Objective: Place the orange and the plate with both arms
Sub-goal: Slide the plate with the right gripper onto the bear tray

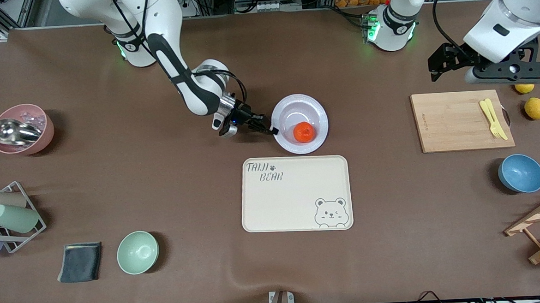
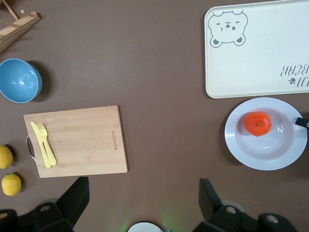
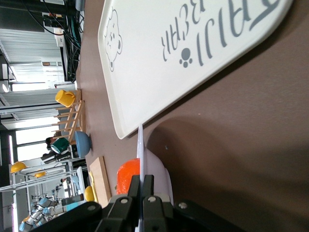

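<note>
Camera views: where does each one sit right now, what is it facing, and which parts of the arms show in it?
Front view: high across the table, facing both bases; the right gripper is shut on the plate rim, the left gripper waits open over the table.
Left wrist view: straight down on the cutting board; its own fingers show.
Right wrist view: low at the plate's rim, facing the tray.
All share the orange.
</note>
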Tool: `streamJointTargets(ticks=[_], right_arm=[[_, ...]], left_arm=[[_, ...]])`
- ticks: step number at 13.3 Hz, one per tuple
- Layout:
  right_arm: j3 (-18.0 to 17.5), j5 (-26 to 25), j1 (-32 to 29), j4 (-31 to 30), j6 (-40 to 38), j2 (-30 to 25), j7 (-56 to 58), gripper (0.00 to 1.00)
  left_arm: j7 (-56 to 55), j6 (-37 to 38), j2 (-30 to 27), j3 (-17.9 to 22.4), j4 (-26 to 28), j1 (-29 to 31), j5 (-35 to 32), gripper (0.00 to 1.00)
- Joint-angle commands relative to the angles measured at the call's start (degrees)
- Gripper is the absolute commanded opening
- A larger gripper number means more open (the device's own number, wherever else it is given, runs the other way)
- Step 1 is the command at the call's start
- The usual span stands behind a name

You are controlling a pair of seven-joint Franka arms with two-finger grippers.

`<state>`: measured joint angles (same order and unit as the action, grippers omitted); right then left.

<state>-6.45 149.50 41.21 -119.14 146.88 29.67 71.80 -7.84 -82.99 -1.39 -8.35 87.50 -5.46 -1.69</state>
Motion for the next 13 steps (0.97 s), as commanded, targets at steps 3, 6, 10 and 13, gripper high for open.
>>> streamJointTargets(ticks=[3, 6, 10, 13], right_arm=[[0.2, 11.9, 1.2, 0.1, 1.2, -5.3, -1.5, 0.00], [0.9, 12.0, -0.2, 4.2, 1.4, -5.3, -4.1, 0.00], [0.9, 10.9, -6.4, 11.3, 3.5, -0.8, -4.2, 0.00], [1.1, 8.8, -8.6, 16.8, 3.4, 5.6, -3.0, 0.00]], left_arm=[[-0.6, 0.3, -0.5, -0.3, 0.7, 0.1, -0.4, 1.00], [-0.7, 0.3, -0.6, -0.3, 0.4, 0.1, 0.5, 1.00], [-0.7, 1.4, -1.0, -0.3, 0.5, 0.2, 0.5, 1.00], [-0.5, 1.7, -1.2, 0.4, 0.4, 1.6, 0.5, 1.00]])
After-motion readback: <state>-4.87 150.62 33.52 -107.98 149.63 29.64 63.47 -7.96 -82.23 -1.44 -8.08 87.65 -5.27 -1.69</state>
